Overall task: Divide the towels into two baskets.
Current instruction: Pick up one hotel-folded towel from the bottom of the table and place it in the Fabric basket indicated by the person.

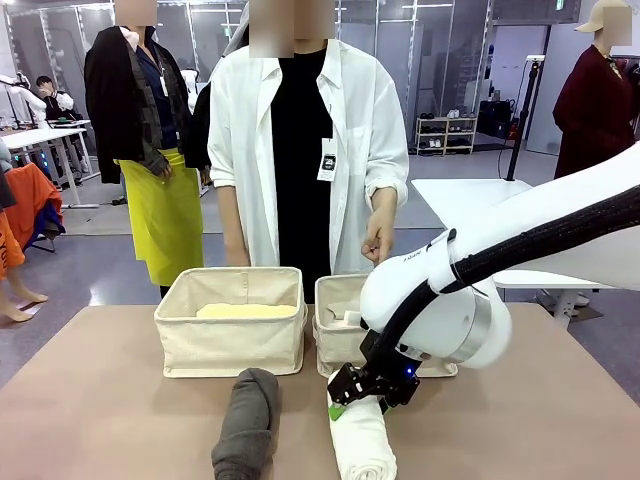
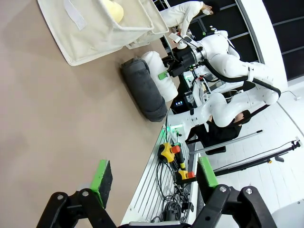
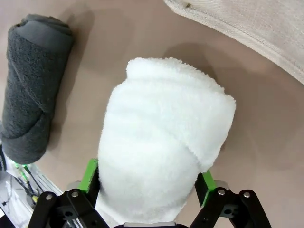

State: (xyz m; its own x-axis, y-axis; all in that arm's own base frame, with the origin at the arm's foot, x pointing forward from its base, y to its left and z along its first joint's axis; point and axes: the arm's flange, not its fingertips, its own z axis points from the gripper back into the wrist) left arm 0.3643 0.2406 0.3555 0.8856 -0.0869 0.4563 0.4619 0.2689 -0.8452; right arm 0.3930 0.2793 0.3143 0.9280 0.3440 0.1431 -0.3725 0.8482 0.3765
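Note:
Two beige baskets stand side by side at mid-table. The left basket (image 1: 230,345) holds the pale yellow towel (image 1: 245,311). The right basket (image 1: 335,340) is partly hidden by my right arm; a pale roll (image 1: 342,317) shows inside, its colour unclear. The dark grey towel (image 1: 245,425) and the white towel (image 1: 362,445) lie in front of them. My right gripper (image 1: 355,400) is open, straddling the white towel's (image 3: 161,142) far end with a green pad (image 3: 89,173) on each side. My left gripper (image 2: 154,178) hangs open above bare table, holding nothing.
A person in a white shirt stands behind the baskets, one hand (image 1: 378,235) raised at waist height. The grey towel (image 3: 31,90) lies close beside the white one. A basket corner (image 3: 247,23) is just beyond the white towel. Cables and a control box (image 2: 173,156) lie off the near edge.

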